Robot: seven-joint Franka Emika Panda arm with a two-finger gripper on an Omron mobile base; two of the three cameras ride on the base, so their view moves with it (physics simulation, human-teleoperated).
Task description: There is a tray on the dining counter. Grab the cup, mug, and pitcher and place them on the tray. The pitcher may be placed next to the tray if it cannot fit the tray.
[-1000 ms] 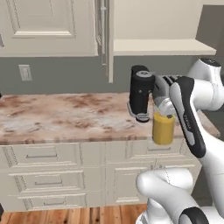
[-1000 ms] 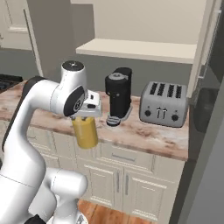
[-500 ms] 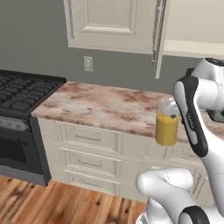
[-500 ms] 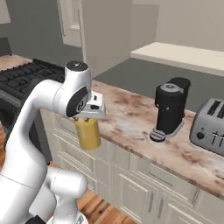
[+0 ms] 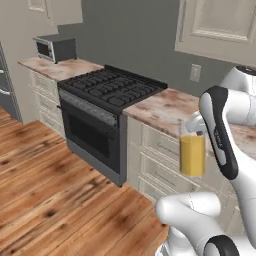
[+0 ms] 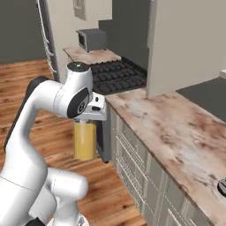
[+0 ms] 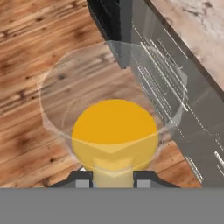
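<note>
1. One pitcher (image 5: pixel 192 154) hangs in the air, carried by the arm, with orange-yellow liquid filling most of its clear glass body.
2. The tool (image 7: pixel 113 178) is clamped on the pitcher's handle near the rim; in the hand view the two dark fingertips (image 7: pixel 80 179) sit at either side of the handle, right at the near edge of the rim.
3. From the left base view, the pitcher sits upright in front of the cream cabinet drawers (image 5: pixel 161 159), off the edge of the marbled counter (image 5: pixel 167 107) and well above the wooden floor (image 5: pixel 55 190).
4. The right base view has the same pitcher (image 6: pixel 85 140) hanging below the white wrist, just beside the front corner of the black stove (image 6: pixel 115 76), with the marbled counter (image 6: pixel 173 132) stretching away to the right.
5. Looking down through the hand view, the round orange surface shows inside the glass, the floor planks (image 7: pixel 39 65) lie beneath it and the stove's dark front and grey cabinet face (image 7: pixel 175 105) run along the right.
6. Far back on the left, a small grey microwave (image 5: pixel 56 48) rests on another stretch of counter (image 5: pixel 60 68) beyond the stove (image 5: pixel 107 89).
7. An outlet (image 5: pixel 195 72) sits on the grey wall above the counter, under the cream upper cabinet (image 5: pixel 220 25).
</note>
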